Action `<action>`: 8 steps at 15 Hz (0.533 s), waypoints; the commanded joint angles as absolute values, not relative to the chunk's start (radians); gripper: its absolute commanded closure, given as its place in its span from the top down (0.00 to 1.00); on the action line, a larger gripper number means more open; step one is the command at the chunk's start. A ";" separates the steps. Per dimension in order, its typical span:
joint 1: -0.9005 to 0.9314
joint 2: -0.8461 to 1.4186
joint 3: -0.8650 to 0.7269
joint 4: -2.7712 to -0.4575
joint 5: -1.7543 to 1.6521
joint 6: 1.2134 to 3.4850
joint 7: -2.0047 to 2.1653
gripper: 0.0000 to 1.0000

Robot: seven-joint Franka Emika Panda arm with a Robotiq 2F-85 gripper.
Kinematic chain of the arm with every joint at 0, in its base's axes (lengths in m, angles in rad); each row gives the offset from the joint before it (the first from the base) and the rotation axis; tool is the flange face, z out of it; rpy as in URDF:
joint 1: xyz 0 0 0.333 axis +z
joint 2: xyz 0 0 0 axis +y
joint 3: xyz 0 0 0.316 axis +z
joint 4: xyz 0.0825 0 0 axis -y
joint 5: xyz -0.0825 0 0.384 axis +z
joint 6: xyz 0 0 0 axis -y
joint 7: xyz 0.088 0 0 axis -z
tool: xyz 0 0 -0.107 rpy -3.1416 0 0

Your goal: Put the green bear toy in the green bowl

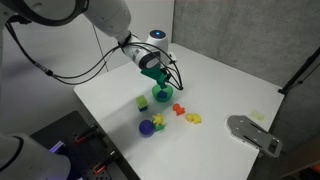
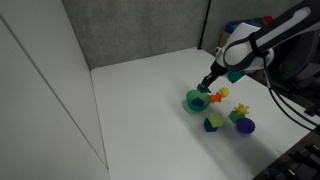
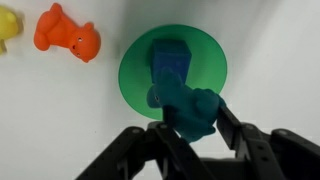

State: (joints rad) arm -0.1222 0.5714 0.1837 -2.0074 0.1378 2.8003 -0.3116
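One step is remaining, as judged: the claw is clamping the green bear toy and holding it directly over the green bowl on the bench, so pick-up and carry are reading as complete and only release is pending.

Two ext. cams sit high and well back, both tilted down at the white table. In an exterior view the arm comes in from top left; in an exterior view the arm comes from the right, so they look from diff. sides. Both share the bowl and toys. Wrist cam hangs v. close, straight down on the bowl, gripper at its bottom edge.
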 commanded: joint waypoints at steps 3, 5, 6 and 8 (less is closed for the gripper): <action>-0.123 0.549 0.172 -2.012 0.121 2.784 -0.294 0.96; -0.124 0.546 0.165 -2.011 0.124 2.780 -0.287 1.00; -0.125 0.541 0.163 -2.011 0.127 2.772 -0.282 1.00; -0.131 0.524 0.162 -2.014 0.136 2.755 -0.274 1.00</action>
State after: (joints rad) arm -0.1231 0.5685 0.1659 -2.0055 0.1378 2.8003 -0.3085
